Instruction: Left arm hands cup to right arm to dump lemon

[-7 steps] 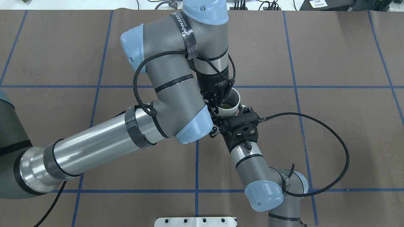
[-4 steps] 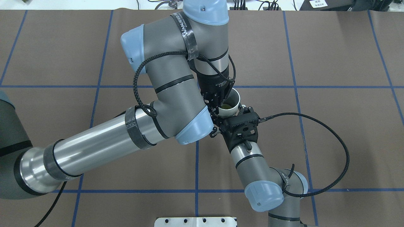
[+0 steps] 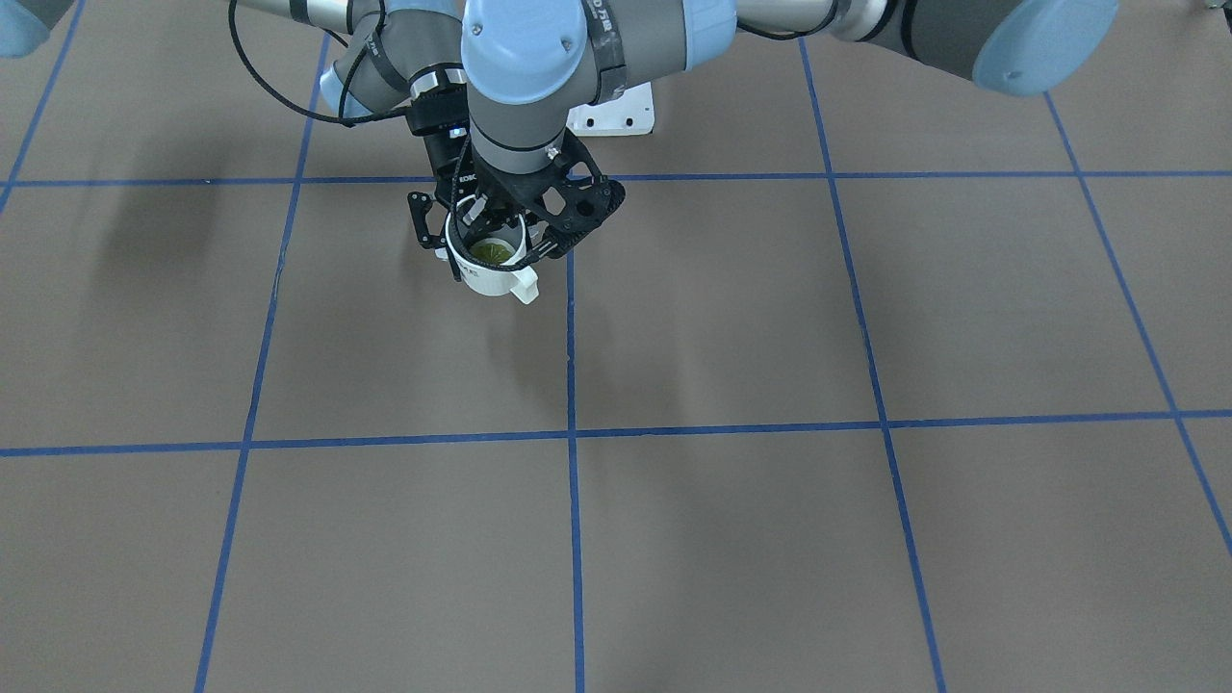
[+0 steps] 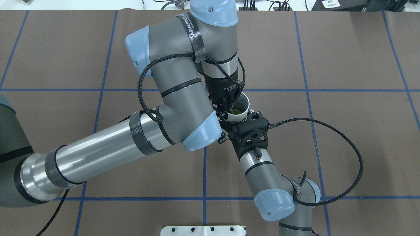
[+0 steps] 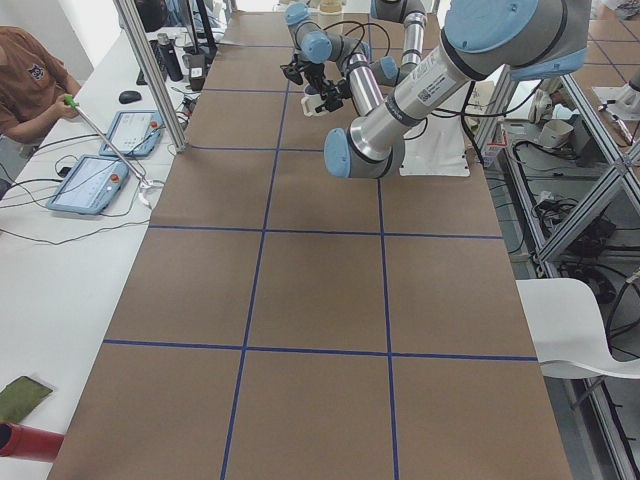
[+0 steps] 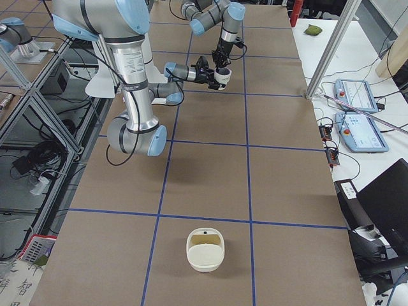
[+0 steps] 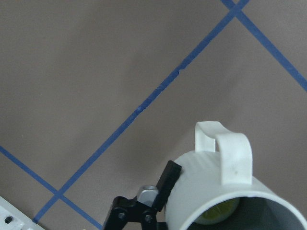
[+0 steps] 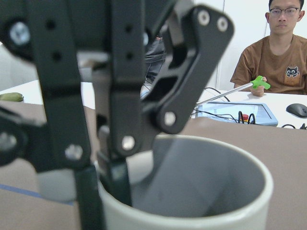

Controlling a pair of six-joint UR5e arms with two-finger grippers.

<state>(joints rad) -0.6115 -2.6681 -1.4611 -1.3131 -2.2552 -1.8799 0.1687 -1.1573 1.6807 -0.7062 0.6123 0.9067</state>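
Observation:
The white cup (image 4: 242, 105) hangs upright above the brown table, its handle (image 3: 525, 286) turned away from the robot. The yellow-green lemon (image 3: 491, 252) lies inside it and also shows in the left wrist view as the lemon (image 7: 218, 213). My left gripper (image 4: 226, 108) points down and is shut on the cup's rim: one finger (image 7: 168, 182) presses the outer wall and the other is inside. My right gripper (image 4: 237, 122) comes in level from the robot's side. It is open, with its fingers on either side of the cup's body. The cup (image 8: 192, 191) fills the bottom of the right wrist view.
A white basket (image 6: 205, 248) stands on the table far toward the robot's right end. A white mounting plate (image 4: 203, 230) sits at the robot's edge. A person (image 8: 283, 48) sits at a side table with tablets (image 5: 95, 180). Blue tape lines grid the mat.
My right gripper has closed a little around the cup. The left arm and the cup have hardly moved.

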